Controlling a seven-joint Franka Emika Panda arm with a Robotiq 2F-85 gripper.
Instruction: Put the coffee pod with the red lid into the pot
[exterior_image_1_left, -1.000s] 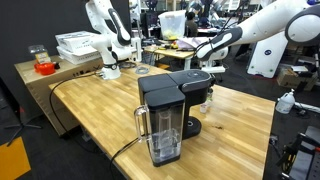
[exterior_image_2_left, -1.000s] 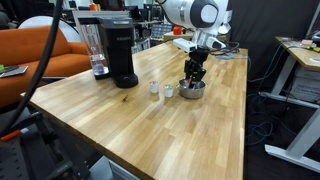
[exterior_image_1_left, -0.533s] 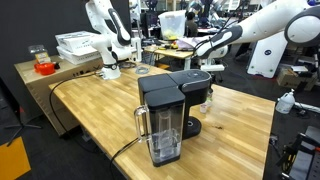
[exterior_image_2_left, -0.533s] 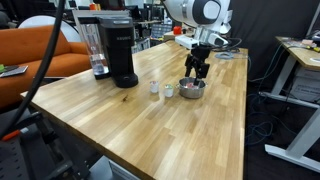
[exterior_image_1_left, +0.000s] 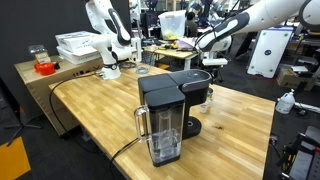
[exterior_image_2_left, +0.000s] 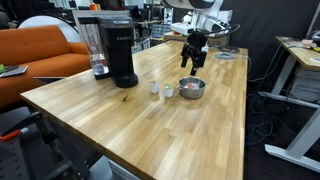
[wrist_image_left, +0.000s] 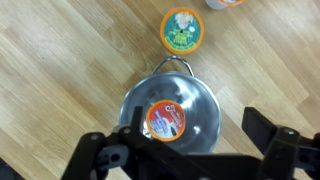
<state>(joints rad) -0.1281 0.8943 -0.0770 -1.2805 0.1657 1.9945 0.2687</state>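
The coffee pod with the red lid lies inside the small silver pot, lid up, in the wrist view. My gripper hangs open straight above the pot, one finger on each side of it, holding nothing. In an exterior view the gripper is well above the pot on the wooden table. In an exterior view the gripper shows behind the coffee machine, which hides the pot.
A green-lidded pod stands just beyond the pot, and another pod is at the frame's top edge. Both pods stand beside the pot. A black coffee machine stands further along the table. A second arm is at the back.
The gripper went from shut to open, left the red-lidded pod in the pot, and rose up away from it.
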